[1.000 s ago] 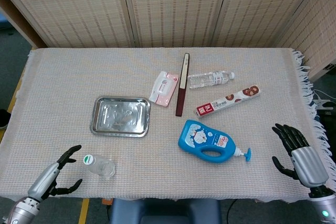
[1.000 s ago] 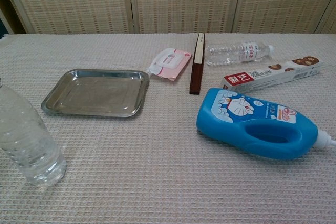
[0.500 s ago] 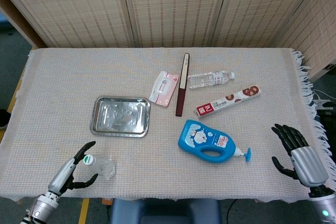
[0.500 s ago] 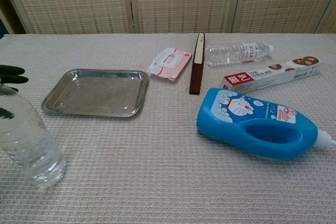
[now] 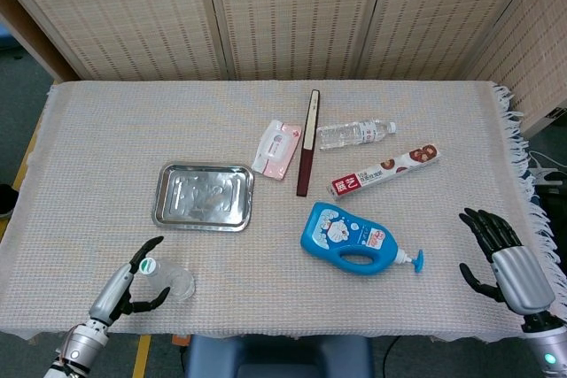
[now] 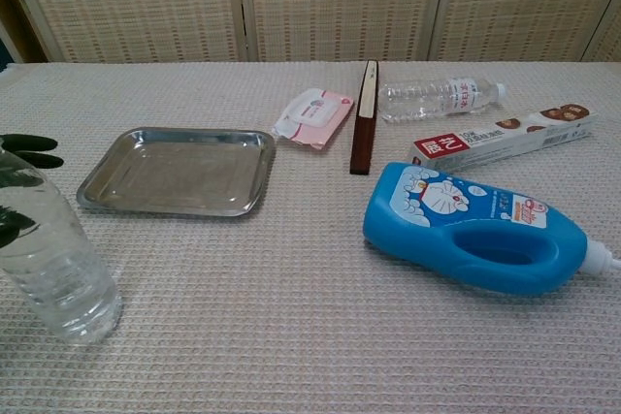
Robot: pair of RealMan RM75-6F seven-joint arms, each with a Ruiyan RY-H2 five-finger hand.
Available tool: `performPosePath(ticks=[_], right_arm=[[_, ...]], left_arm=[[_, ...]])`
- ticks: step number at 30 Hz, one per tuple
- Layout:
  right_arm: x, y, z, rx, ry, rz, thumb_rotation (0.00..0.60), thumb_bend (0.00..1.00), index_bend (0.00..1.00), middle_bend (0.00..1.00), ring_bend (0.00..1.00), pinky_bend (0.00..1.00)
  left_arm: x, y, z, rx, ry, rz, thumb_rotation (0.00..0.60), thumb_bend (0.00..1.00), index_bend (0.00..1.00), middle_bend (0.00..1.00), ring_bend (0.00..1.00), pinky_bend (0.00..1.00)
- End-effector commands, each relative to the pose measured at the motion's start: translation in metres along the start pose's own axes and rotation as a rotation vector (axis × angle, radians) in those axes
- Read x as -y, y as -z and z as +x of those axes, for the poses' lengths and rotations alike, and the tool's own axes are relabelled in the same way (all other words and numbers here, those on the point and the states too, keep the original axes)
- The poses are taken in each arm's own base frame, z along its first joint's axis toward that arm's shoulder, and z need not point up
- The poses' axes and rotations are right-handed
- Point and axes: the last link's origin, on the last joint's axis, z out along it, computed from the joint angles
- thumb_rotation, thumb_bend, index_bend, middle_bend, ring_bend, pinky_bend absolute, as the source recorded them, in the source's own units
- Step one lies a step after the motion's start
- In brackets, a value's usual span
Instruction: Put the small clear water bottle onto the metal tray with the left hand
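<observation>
A small clear water bottle (image 5: 170, 282) with a green-and-white cap stands upright near the table's front left corner; the chest view shows it large at the lower left (image 6: 53, 264). My left hand (image 5: 133, 279) reaches it from the left, one finger stretched past the cap and the thumb below the bottle's body. Its fingers are spread around the bottle, and no firm grip shows. Dark fingertips (image 6: 29, 143) show behind the bottle's top. The empty metal tray (image 5: 161, 194) (image 6: 97, 186) lies just beyond the bottle. My right hand (image 5: 498, 250) hovers open at the front right edge.
A second clear bottle (image 5: 354, 133) lies at the back beside a dark flat stick (image 5: 306, 143) and a pink wipes pack (image 5: 276, 148). A red-and-white box (image 5: 385, 171) and a blue detergent bottle (image 5: 350, 238) lie right of centre.
My left hand has moved right, up to the standing bottle, and its fingers now bracket the bottle's top. The bottle, the tray and my right hand have stayed put.
</observation>
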Motion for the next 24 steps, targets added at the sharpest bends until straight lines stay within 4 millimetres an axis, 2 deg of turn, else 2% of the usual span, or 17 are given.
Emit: performPosePath(ticks=[1,2,5,11,14,17,19,24], right_arm=[[0.0,0.0,-0.001,0.006,-0.001,-0.002,0.6,0.15,0.07,0.03,0.0,0.09],[0.0,0.0,-0.001,0.008,-0.001,-0.001,0.6,0.15,0.07,0.03,0.0,0.09],[0.0,0.0,0.0,0.004,0.001,-0.002,0.6,0.15,0.07,0.03,0.0,0.09],[0.0,-0.001,-0.001,0.004,0.001,-0.002,0.6,0.15,0.07,0.03,0.0,0.09],[0.0,0.0,-0.001,0.01,0.0,-0.003,0.6,0.15,0.07,0.03,0.0,0.09],[0.0,-0.001,-0.001,0.009,-0.001,-0.002,0.6,0.15,0.07,0.03,0.0,0.09],[0.0,0.0,-0.001,0.01,0.001,-0.003,0.6,0.15,0.07,0.03,0.0,0.09],[0.0,-0.001,-0.001,0.009,0.001,-0.003,0.6,0.15,0.07,0.03,0.0,0.09]], left_arm=[[0.0,0.0,-0.002,0.006,0.021,0.017,0.6,0.48,0.27,0.26,0.24,0.4],[0.0,0.0,-0.002,0.011,0.024,0.025,0.6,0.52,0.34,0.33,0.3,0.45],[0.001,0.001,-0.001,0.024,0.014,0.035,0.6,0.58,0.43,0.45,0.4,0.53],[-0.003,-0.002,0.009,-0.046,-0.061,0.019,0.6,0.59,0.49,0.52,0.47,0.58],[-0.009,-0.008,0.029,-0.167,-0.218,-0.006,0.6,0.59,0.5,0.53,0.48,0.59],[-0.016,-0.02,0.053,-0.382,-0.498,-0.004,0.6,0.58,0.5,0.54,0.48,0.61],[-0.018,-0.028,0.062,-0.487,-0.612,0.011,0.6,0.58,0.51,0.55,0.49,0.63],[-0.016,-0.043,0.075,-0.544,-0.847,0.07,0.6,0.59,0.51,0.55,0.49,0.6]])
